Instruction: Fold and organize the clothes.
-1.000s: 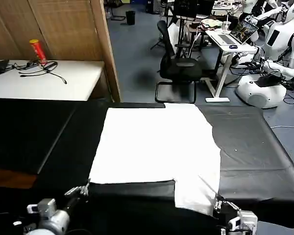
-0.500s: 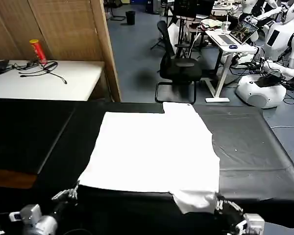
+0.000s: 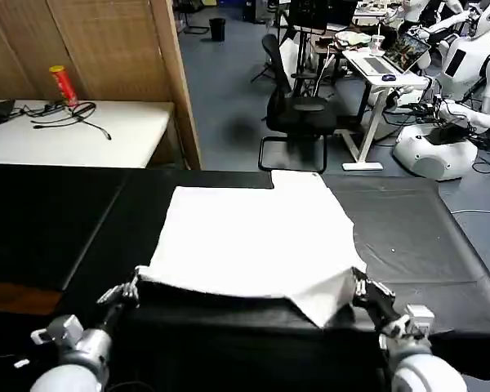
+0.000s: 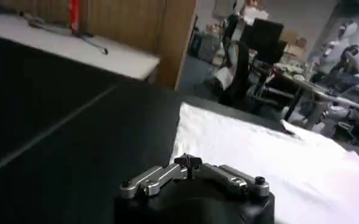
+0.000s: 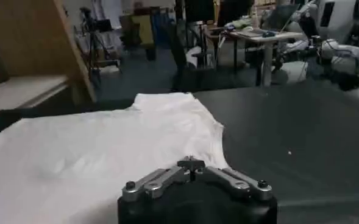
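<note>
The left gripper, at lower left of the head view, was closed on the T-shirt's near left corner. The right gripper, at lower right, was closed on its near right corner. The near hem had been lifted and carried towards the far edge since a second before. The shirt lay mid-frame on the black surface, so a first fold seemed under way.
</note>
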### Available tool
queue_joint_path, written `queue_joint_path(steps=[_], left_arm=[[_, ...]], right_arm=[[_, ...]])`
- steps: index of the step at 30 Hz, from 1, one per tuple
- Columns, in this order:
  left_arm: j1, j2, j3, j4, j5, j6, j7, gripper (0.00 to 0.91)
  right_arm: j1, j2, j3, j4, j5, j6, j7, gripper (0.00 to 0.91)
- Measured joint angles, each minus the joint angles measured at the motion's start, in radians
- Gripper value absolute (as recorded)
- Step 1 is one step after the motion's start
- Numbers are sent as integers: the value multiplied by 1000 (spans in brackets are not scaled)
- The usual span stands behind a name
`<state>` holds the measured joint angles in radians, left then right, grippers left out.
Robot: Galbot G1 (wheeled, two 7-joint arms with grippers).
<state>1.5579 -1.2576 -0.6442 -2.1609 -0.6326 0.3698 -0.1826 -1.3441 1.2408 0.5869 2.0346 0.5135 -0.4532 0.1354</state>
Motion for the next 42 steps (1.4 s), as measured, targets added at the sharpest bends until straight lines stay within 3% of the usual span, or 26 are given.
queue_joint_path(steps=[15, 19, 20, 21, 22, 27, 33, 42], left_arm=[[-175, 41, 67, 183, 27, -4, 16, 0], [-206, 48, 77, 222, 27, -5, 24, 0], [-213, 48, 80, 230, 28, -5, 26, 20], [-222, 47, 82, 240, 28, -5, 28, 478], [-230, 44, 83, 249, 31, -4, 29, 878], [-246, 34, 84, 271, 55, -8, 39, 878], [-232, 32, 78, 271, 77, -9, 38, 878], [-167, 36, 61, 218, 77, 11, 51, 878]], right_arm=[[166, 3, -65, -211, -18, 6, -19, 20], [189, 8, -76, -243, 10, 26, -51, 29], [191, 8, -77, -246, 15, 29, -57, 878], [191, 8, -75, -246, 18, 35, -68, 878], [188, 8, -72, -246, 19, 41, -77, 878], [161, -8, -50, -214, 15, 42, -99, 878], [86, -43, -14, -114, -9, 1, -99, 878], [-58, -62, 32, -39, -47, -21, -107, 878]])
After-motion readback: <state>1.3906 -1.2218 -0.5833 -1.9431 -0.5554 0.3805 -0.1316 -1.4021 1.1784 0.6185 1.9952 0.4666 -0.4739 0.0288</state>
